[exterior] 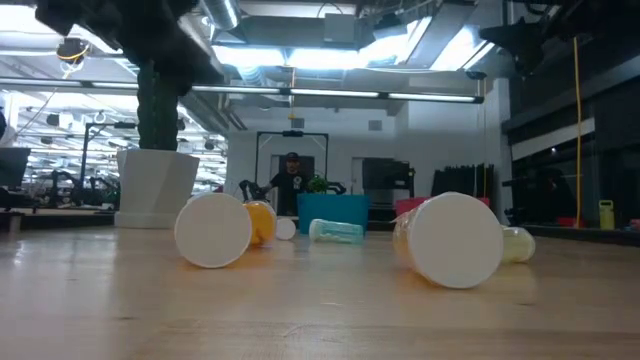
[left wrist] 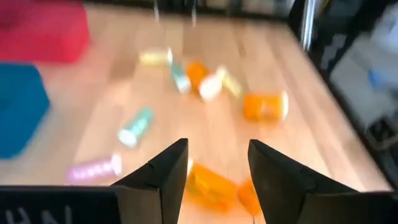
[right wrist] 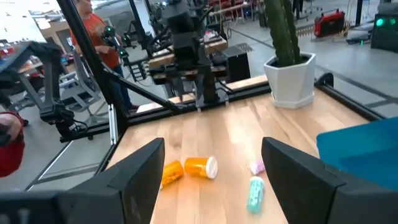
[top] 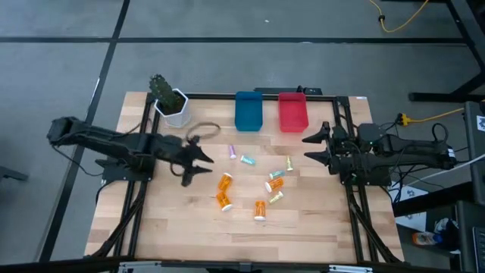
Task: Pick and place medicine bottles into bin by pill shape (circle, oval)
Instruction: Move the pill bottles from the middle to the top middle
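Note:
Several medicine bottles lie on their sides mid-table: orange ones with white caps (top: 225, 182), (top: 224, 200), (top: 260, 209), a purple vial (top: 231, 153), teal vials (top: 247, 160), (top: 276, 174) and yellowish vials (top: 289, 163), (top: 276, 198). The blue bin (top: 248, 111) and the red bin (top: 292, 111) stand at the far edge. My left gripper (top: 203, 163) is open above the table, just left of the orange bottles (left wrist: 211, 185). My right gripper (top: 312, 148) is open at the table's right, above the wood, touching nothing.
A white plant pot (top: 174, 108) with a cactus stands at the far left, a loop of cable (top: 203, 130) beside it. Black frame rails run along both table sides. A person (exterior: 291, 180) stands in the room behind. Bare wood lies toward the near edge.

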`<state>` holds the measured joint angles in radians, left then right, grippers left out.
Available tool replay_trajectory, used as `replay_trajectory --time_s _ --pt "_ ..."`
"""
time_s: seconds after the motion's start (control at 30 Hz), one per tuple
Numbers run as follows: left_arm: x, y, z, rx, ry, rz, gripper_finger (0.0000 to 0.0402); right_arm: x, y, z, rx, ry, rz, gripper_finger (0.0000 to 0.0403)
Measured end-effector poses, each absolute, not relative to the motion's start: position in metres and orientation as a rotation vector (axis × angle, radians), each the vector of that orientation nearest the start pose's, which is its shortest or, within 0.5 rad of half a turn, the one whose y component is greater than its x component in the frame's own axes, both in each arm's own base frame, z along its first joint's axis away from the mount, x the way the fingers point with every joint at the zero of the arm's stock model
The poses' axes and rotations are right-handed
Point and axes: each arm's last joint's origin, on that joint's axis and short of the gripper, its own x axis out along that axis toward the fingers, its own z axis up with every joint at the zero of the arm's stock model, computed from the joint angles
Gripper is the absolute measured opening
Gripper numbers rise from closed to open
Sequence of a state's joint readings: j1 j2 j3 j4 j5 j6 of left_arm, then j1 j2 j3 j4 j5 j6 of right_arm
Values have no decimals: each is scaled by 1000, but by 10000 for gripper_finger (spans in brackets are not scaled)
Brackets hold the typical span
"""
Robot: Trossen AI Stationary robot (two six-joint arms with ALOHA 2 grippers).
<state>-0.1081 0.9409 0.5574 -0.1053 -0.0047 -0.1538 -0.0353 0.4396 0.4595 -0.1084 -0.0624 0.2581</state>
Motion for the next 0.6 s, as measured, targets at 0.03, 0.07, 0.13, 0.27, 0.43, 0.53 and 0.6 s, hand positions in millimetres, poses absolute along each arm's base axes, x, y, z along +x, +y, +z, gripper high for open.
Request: replay_trajectory --time_s 0.03,0.07,0.13,0.27,0.43,0.53,0.6 --pt "203 -26 234 -107 535 -74 163 122 -3 271 262 99 15 271" --pt "207 -30 232 -96 569 -86 163 123 -3 271 262 107 14 271" --pt "212 -37 229 -88 618 -111 163 125 -3 269 264 122 12 271" --pt "218 -46 224 -80 646 -146 163 127 -3 266 266 152 8 271" --pt "219 -55 218 -101 676 -128 158 128 -3 265 268 165 6 271" --pt "219 -65 213 -77 703 -167 131 128 -3 265 268 167 6 271" --pt "218 -72 210 -60 716 -182 101 128 -3 265 268 167 6 271"
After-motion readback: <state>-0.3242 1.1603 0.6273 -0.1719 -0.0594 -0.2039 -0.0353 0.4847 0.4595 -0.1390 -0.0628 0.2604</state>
